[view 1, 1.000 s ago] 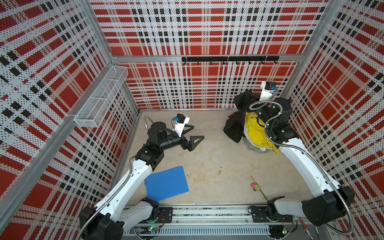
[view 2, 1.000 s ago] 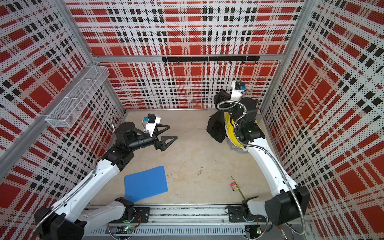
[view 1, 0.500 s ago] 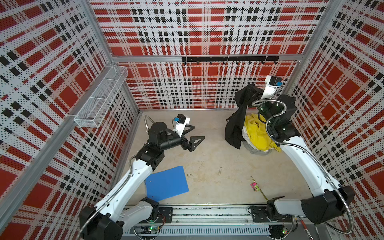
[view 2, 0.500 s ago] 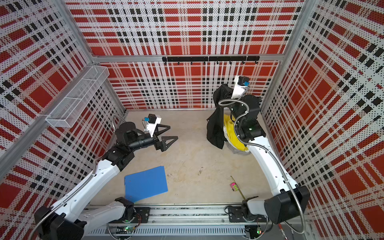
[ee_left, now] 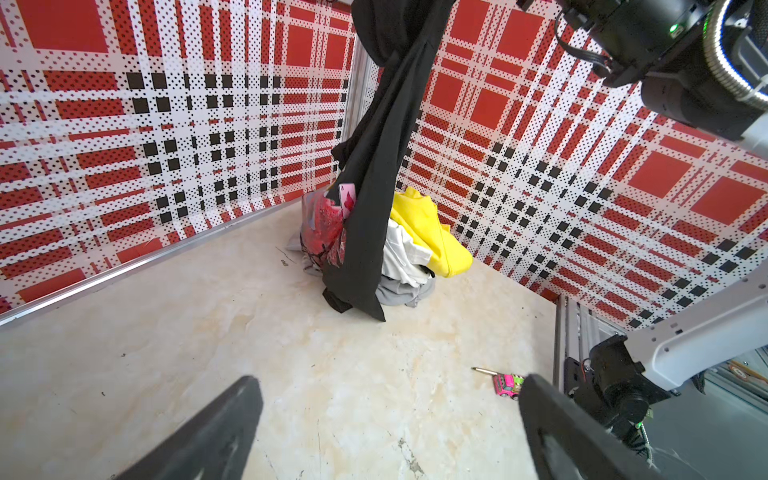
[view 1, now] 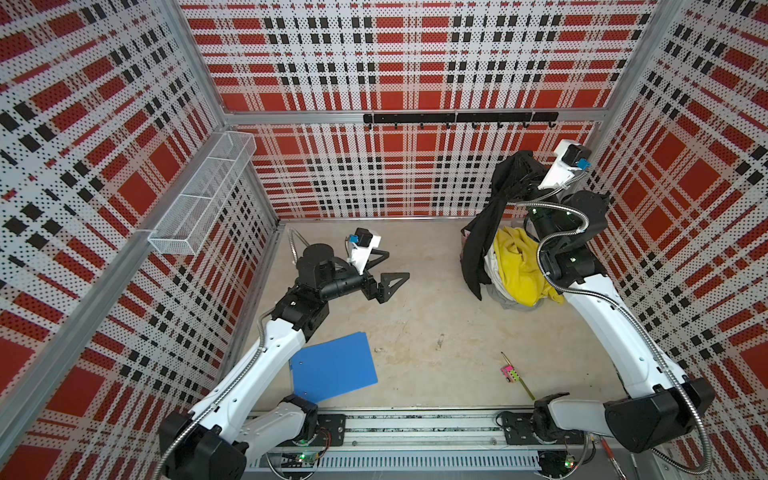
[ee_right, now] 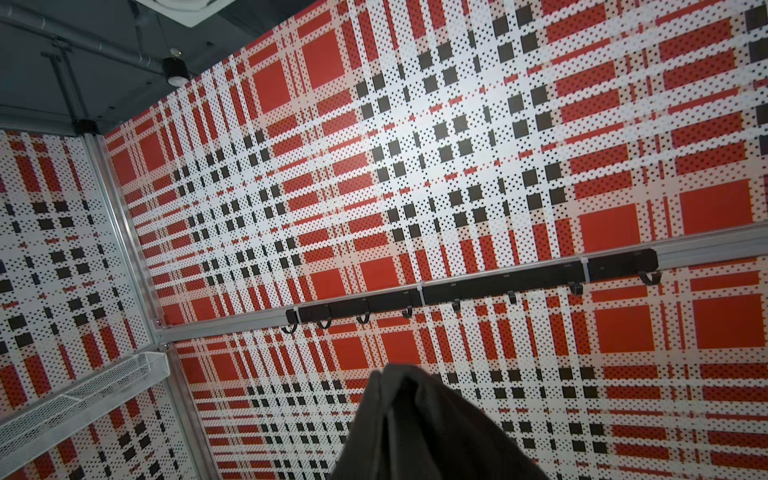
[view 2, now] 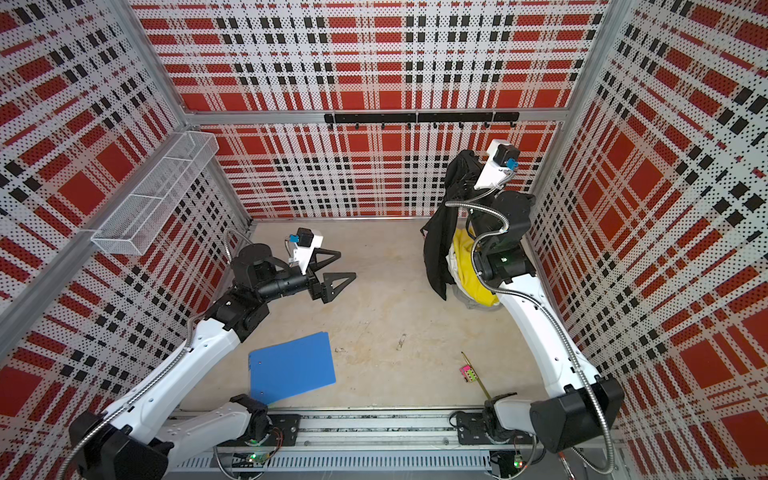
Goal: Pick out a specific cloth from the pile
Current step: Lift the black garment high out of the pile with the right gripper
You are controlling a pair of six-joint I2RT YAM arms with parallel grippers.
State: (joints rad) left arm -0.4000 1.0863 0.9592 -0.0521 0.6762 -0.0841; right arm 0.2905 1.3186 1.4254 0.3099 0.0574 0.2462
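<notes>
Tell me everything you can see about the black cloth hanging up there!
The black cloth is soft, dark fabric, hanging long and crumpled from the shut right gripper, which holds its top end high up. A red and pink printed patch shows low on one side. Its lower part drapes against the pile of yellow, white and grey cloths and reaches about to the floor.

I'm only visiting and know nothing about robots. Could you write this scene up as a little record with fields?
Right gripper: shut on black soft fabric garment, held high
Garment: hangs down beside the pile of yellow, white and grey cloths
Left gripper: open, empty, over the beige table
Also on table: flat blue folder; small pink toy car
</notes>
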